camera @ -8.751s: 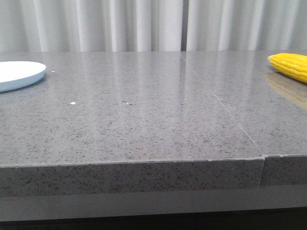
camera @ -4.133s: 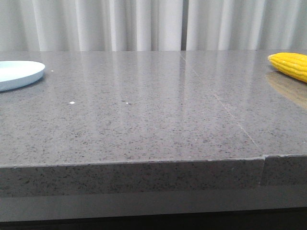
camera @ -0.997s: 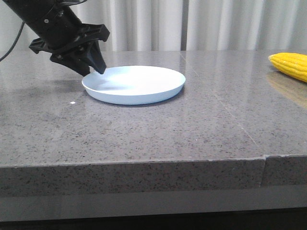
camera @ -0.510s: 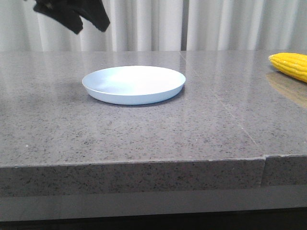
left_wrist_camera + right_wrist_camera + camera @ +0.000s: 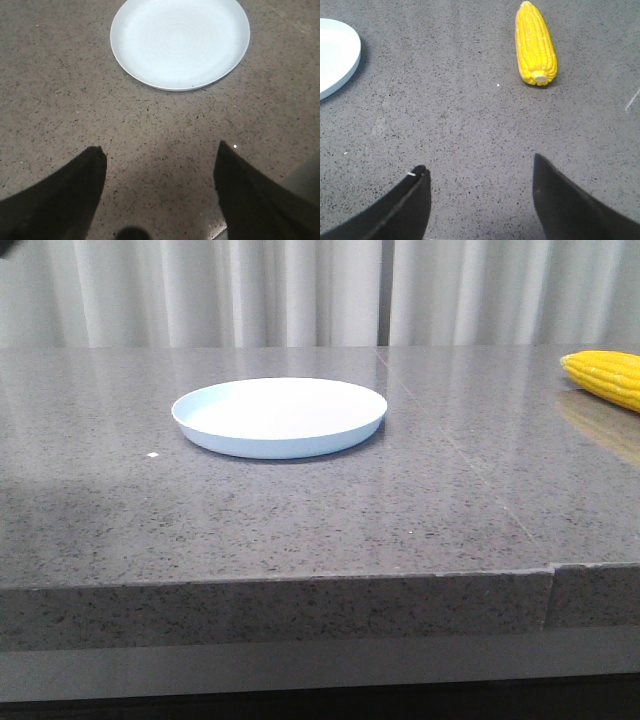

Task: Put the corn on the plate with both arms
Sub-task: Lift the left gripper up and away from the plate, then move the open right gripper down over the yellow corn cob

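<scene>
The pale-blue plate sits empty on the grey table, left of centre; it also shows in the left wrist view and its edge shows in the right wrist view. The yellow corn lies at the far right edge of the front view, and in the right wrist view with its pale stub end towards the gripper. My left gripper is open and empty above bare table, short of the plate. My right gripper is open and empty, well short of the corn.
The speckled grey stone table has a seam running back on the right and a front edge close to the camera. A white curtain hangs behind. A small white fleck lies left of the plate.
The left arm dragged the plate from the far left to left of centre, let go, then rose up and out of the front view. The corn has not moved.
</scene>
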